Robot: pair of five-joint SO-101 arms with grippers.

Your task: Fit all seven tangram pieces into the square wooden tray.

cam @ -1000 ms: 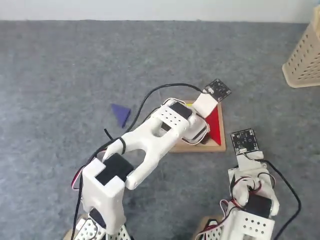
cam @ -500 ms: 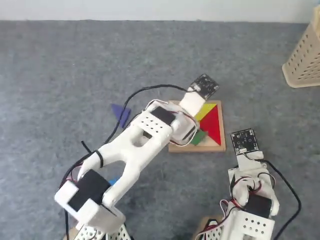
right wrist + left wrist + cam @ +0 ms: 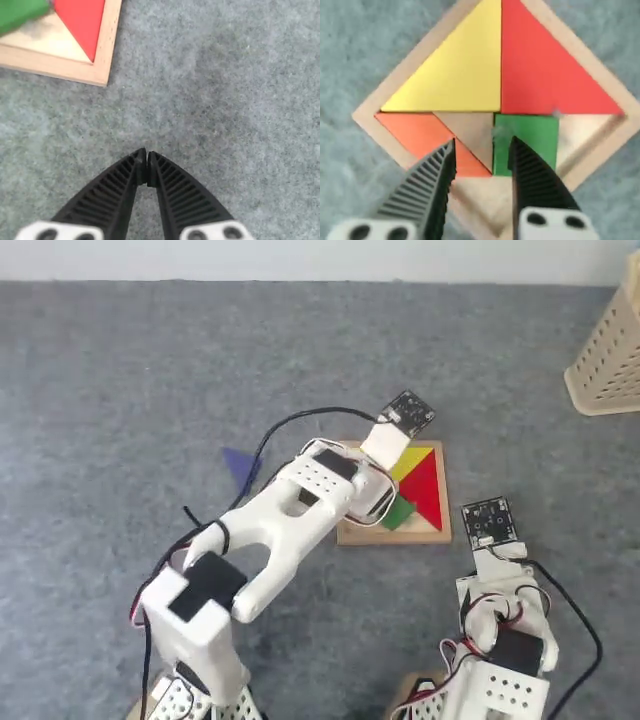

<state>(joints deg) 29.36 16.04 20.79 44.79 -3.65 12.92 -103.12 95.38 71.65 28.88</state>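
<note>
Four pieces lay in the tray [image 3: 400,537]: a yellow triangle [image 3: 460,75], a red triangle [image 3: 545,70], an orange piece [image 3: 420,132] and a green square [image 3: 532,127]. Bare wood showed in a triangular gap between the orange piece and the square, and in another just beside the square. By that count three pieces were left to fit.

The left tool [image 3: 481,142] hung over the tray right of centre in the high view, its fingers apart with nothing between them. The right tool [image 3: 146,152] was pressed together and empty over the grey surface [image 3: 120,370], near a tray corner.

The step in hand looked like settling the green square in the tray. A blue triangle [image 3: 240,465] lay on the surface left of the tray, apart from it. Its length seemed to run from the upper left toward the lower right of the frame, one tip aimed downward. Fetching it would likely call for swinging the left tool leftward, closing across the narrow width, then turning the piece to match a gap.
</note>
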